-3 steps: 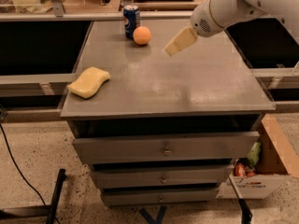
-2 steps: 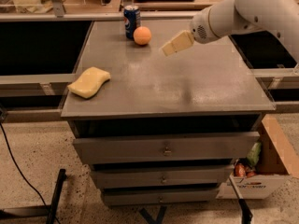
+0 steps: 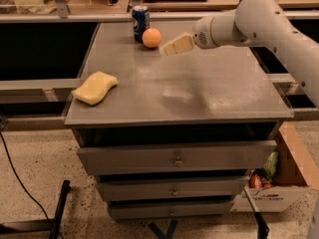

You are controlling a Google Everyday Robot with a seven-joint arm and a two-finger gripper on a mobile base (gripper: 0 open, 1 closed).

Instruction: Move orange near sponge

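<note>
Grey metal table (image 3: 199,98) stood mid-room on a speckled floor (image 3: 40,158), with three drawers (image 3: 174,159) stacked under its top, all pushed in. Behind it ran a rail and wooden shelving, too cluttered to make out.

Orange (image 3: 151,38) sat on the table near the far edge, left of centre. Blue soda can (image 3: 140,23) stood upright just beside it, behind and to its left, very close; whether they touched I couldn't tell.

Sponge (image 3: 94,87), pale yellow with a wavy outline, lay flat at the near left corner of the table, close to the left edge. It was well apart from the orange, with bare tabletop between them.

White robot arm (image 3: 259,19) reached in from the right, over the back half of the table. Its cream-coloured gripper (image 3: 169,48) pointed left and slightly down, above the surface, just to the right of the orange and not touching it. It held nothing. Wide or narrow, I couldn't tell from where I stood.

Cardboard box (image 3: 294,168) with some packets in it sat on the floor at the table's right side. Black cable (image 3: 15,171) trailed across the floor on the left.
</note>
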